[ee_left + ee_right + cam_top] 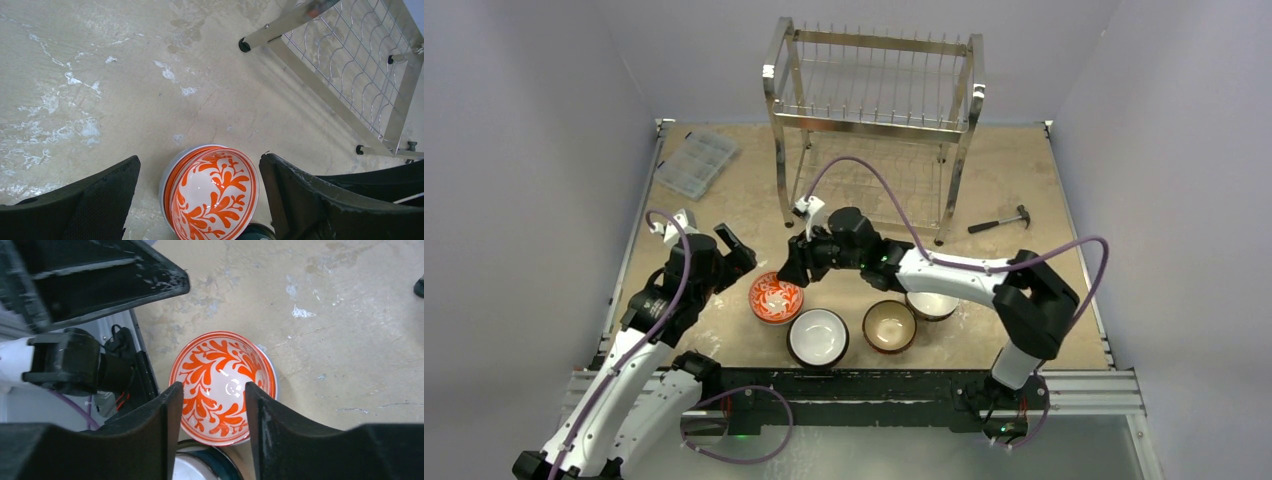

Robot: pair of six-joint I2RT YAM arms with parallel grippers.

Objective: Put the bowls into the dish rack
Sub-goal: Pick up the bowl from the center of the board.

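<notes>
Jaws gape on left gripper [199,160] and right gripper [214,387]; orange bowl [215,195] lies below both, apparently untouched.

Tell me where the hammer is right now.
In the top view, the hammer lies on the table toward the far right, just to the right of the dish rack's near right leg.

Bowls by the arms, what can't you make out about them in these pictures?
1. Rightmost bowl, top view: mostly hidden under the right arm, so its inside pattern cannot be told.
2. Orange-patterned bowl, wrist views: another rim shows beneath it, but how many bowls are stacked there is hidden.
3. Dark-rimmed white bowl, right wrist view: cut off by the bottom edge.
</notes>
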